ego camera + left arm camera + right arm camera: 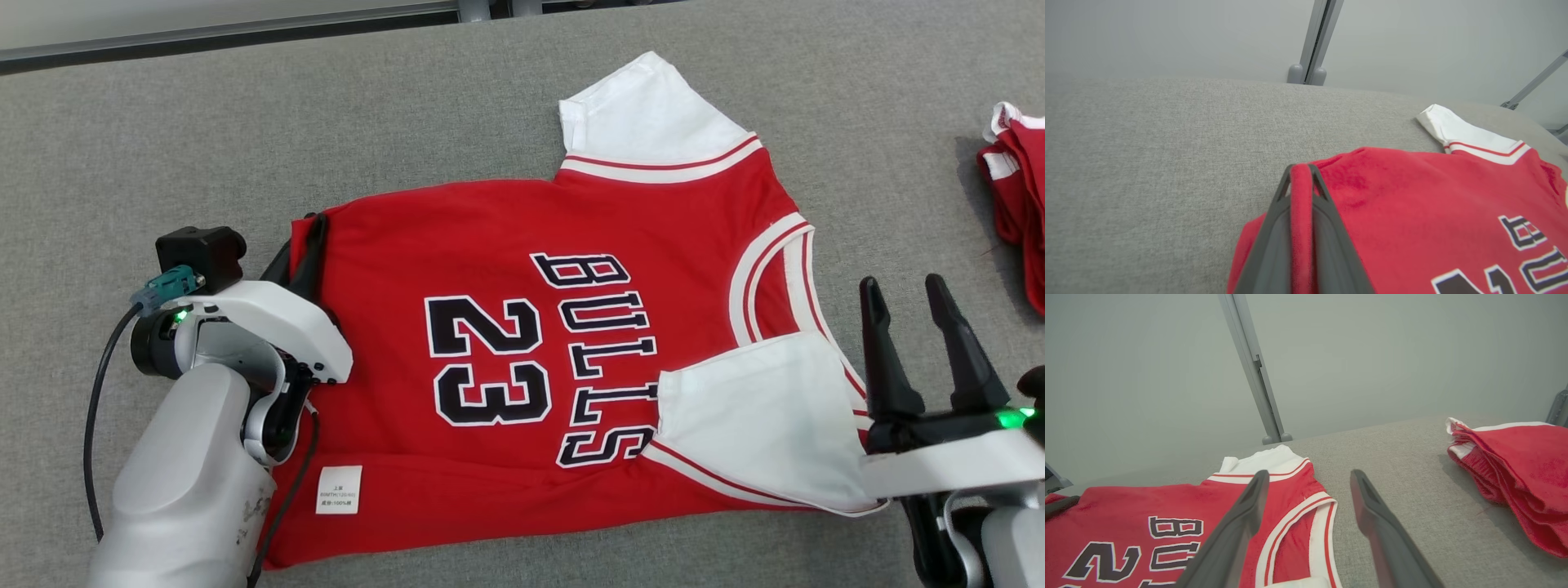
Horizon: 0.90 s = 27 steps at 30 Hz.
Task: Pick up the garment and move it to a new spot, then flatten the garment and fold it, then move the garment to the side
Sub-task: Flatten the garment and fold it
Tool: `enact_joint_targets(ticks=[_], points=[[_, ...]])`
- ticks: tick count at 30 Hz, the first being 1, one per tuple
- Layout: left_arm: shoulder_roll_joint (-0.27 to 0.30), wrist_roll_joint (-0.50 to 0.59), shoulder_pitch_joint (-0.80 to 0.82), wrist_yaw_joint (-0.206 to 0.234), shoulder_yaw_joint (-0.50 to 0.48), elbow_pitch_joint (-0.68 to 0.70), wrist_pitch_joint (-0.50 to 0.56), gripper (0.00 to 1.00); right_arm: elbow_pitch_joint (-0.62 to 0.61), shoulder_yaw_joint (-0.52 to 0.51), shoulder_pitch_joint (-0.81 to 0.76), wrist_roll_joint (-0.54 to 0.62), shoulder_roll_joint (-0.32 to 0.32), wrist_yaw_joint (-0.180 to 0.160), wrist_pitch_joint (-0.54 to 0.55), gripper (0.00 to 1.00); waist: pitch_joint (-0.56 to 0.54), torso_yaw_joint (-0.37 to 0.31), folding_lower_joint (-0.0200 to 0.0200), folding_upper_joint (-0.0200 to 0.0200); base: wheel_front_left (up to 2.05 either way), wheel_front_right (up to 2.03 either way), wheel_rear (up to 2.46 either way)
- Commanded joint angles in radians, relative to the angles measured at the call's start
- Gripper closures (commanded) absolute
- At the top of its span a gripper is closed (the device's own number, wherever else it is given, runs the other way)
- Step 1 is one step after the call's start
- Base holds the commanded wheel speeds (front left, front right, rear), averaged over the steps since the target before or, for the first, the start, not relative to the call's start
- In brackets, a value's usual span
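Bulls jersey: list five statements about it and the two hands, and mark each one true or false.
1. The left hand is shut on a fold at the edge of the Bulls jersey. True.
2. The right hand grips the collar. False: it is open, with its fingers apart, and holds nothing.
3. The jersey's number is 32. False: it reads 23.
4. The near white sleeve lies folded over the red front. True.
5. A second red garment lies at the right side of the grey table. True.
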State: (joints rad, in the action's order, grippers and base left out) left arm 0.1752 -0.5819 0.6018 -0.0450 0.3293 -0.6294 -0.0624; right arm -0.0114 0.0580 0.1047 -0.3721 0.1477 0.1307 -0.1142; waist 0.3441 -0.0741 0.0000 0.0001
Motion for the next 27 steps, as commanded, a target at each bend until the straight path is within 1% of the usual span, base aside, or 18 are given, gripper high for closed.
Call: enact_joint_targets(ticks=[1, 4, 8, 11, 17, 23, 27], points=[[0.003, 0.006, -0.006, 0.009, -0.009, 0.011, -0.022, 1.00, 0.017, -0.005, 0.038, -0.008, 0.018, 0.000, -0.009, 0.00, 0.000, -0.001, 0.0000, -0.0001, 0.00, 0.00, 0.00], [-0.001, 0.004, -0.013, 0.015, -0.014, 0.027, -0.045, 1.00, 0.050, -0.008, 0.090, -0.020, 0.039, 0.000, -0.006, 0.00, 0.008, 0.001, 0.0000, -0.0001, 0.00, 0.00, 0.00], [-0.014, 0.009, 0.005, 0.019, -0.007, 0.059, -0.063, 1.00, 0.143, 0.003, 0.233, -0.050, 0.102, 0.000, 0.016, 0.00, 0.041, 0.024, 0.0000, -0.0001, 0.00, 0.00, 0.00], [-0.031, 0.012, 0.039, 0.017, 0.008, 0.078, -0.056, 1.00, 0.231, 0.019, 0.357, -0.091, 0.157, 0.000, 0.039, 0.00, 0.078, 0.058, 0.0000, -0.0001, 0.00, 0.00, 0.00], [-0.066, 0.021, 0.111, 0.001, 0.048, 0.088, -0.051, 1.00, 0.412, 0.111, 0.603, -0.165, 0.244, 0.000, 0.100, 0.00, 0.152, 0.142, 0.0000, -0.0001, 0.00, 0.00, 0.00], [-0.094, 0.019, 0.167, -0.014, 0.086, 0.072, -0.054, 1.00, 0.588, 0.225, 0.808, -0.211, 0.294, 0.000, 0.195, 0.00, 0.200, 0.208, 0.0000, -0.0001, 0.00, 0.00, 0.00], [-0.106, 0.010, 0.193, -0.022, 0.115, 0.057, -0.054, 1.00, 0.690, 0.296, 0.910, -0.236, 0.309, 0.000, 0.259, 0.00, 0.225, 0.240, 0.0000, -0.0001, 0.00, 0.00, 0.00]])
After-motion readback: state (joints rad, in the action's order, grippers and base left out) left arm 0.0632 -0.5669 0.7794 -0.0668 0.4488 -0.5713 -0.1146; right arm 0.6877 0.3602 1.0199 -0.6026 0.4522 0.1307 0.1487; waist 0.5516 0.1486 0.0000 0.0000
